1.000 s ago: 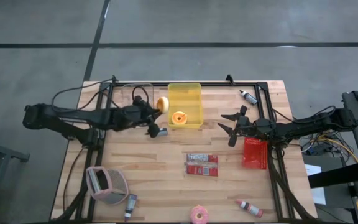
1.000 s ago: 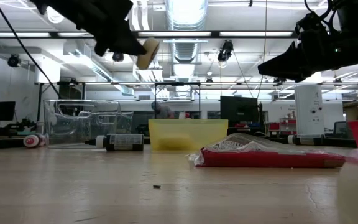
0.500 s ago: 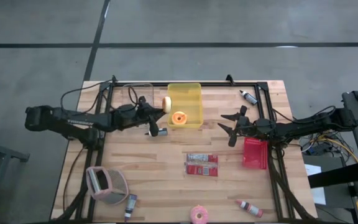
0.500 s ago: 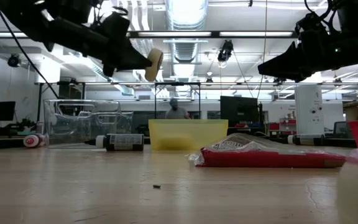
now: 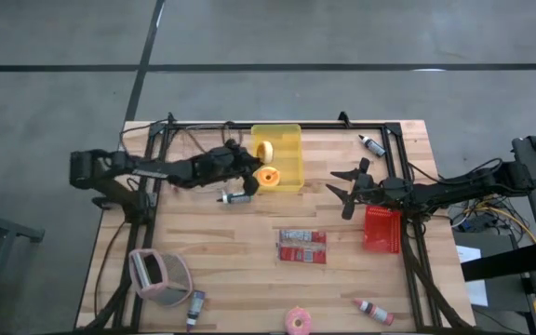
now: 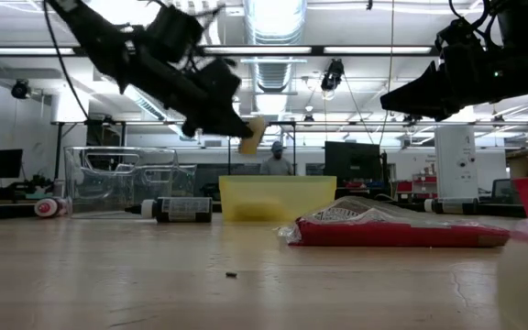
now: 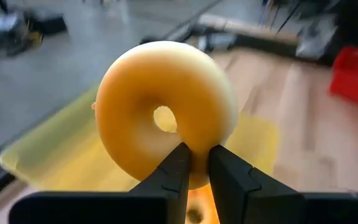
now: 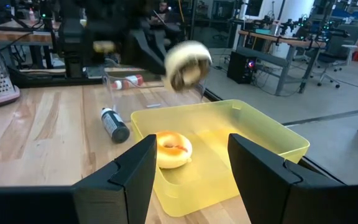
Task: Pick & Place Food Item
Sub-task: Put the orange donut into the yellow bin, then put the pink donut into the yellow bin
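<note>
My left gripper [image 5: 255, 158] is shut on a pale yellow doughnut [image 7: 166, 112], which hangs over the left part of the yellow bin [image 5: 287, 140]; in the low view the doughnut [image 6: 252, 135] is just above the bin's rim. An orange-glazed doughnut [image 5: 268, 177] lies on the bin's floor and also shows in the right wrist view [image 8: 173, 149]. My right gripper [image 5: 345, 193] waits open to the right of the bin, above the table, with nothing between its fingers. My left gripper pinches the lower part of the doughnut's ring [image 7: 194, 177] between its two fingers, at their free ends. The fingers come from the table's left, slanting a little downward. The doughnut stands on edge, its hole facing back along the fingers, lifted clear above the bin.
A small dark bottle [image 5: 235, 197] lies just left of the bin. A red basket [image 5: 382, 229] sits at the right and red snack packets [image 5: 302, 247] lie mid-table. A pink doughnut [image 5: 298, 321], a pink grater [image 5: 159, 276] and more bottles [image 5: 373, 311] lie near the front edge.
My left gripper has swung toward the table's right and sunk, carrying the pale doughnut from left of the bin to above the bin's left part, close over the rim. It has stayed shut on the doughnut.
</note>
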`<state>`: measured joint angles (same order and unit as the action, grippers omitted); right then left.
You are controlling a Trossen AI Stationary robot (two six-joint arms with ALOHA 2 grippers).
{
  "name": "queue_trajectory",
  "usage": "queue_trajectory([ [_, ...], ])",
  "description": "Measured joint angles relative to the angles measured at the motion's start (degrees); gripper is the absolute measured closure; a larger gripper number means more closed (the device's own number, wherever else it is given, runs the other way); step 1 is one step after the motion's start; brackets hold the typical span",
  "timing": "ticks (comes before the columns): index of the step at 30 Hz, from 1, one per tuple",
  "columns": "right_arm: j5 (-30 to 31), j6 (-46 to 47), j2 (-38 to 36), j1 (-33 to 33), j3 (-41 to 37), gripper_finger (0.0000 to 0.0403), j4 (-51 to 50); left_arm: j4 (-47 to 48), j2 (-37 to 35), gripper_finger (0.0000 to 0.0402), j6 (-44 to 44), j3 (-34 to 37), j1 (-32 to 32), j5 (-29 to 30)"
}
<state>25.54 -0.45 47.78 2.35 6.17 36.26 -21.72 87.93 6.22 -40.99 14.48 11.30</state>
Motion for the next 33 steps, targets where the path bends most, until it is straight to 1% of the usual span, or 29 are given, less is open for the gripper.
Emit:
queue_trajectory([
  [6,0.02,0.0,0.01,0.0,0.0,0.0207,0.0,2.39,6.03,0.0344,0.17,-5.2,1.03,-2.09],
  [11,0.02,0.0,0.0,0.02,0.0,0.0207,-0.01,7.83,7.23,0.0344,0.09,-8.58,1.36,-2.59],
  [13,0.02,0.0,0.01,0.0,0.0,0.0207,-0.01,8.48,7.4,0.0342,-0.01,-8.86,1.34,-3.25],
  [15,0.01,0.0,0.01,0.02,0.0,0.0207,-0.01,8.53,7.51,0.0331,-0.11,-8.82,1.32,-3.65],
  [17,0.01,0.0,0.01,0.0,0.0,0.0207,-0.02,8.53,7.51,0.0311,-0.26,-8.69,1.38,-4.59],
  [19,0.01,0.0,-0.01,0.0,0.0,0.0206,0.0,8.62,7.49,0.0283,-0.28,-8.58,1.38,-4.85],
  [24,0.01,0.0,0.01,0.0,0.0,0.0207,-0.01,8.69,7.49,0.0195,-0.28,-8.55,1.38,-5.56],
  [27,0.01,0.0,0.0,0.0,0.0,0.0207,-0.01,8.69,7.49,0.0151,-0.28,-8.51,1.39,-5.56],
  [30,0.0,0.0,0.0,0.0,0.0,0.0207,-0.01,8.7,7.49,0.0122,-0.28,-8.51,1.49,-5.56],
  [33,0.0,0.0,0.01,0.0,0.0,0.0207,-0.01,8.7,7.49,0.0109,-0.27,-8.51,1.47,-5.56],
])
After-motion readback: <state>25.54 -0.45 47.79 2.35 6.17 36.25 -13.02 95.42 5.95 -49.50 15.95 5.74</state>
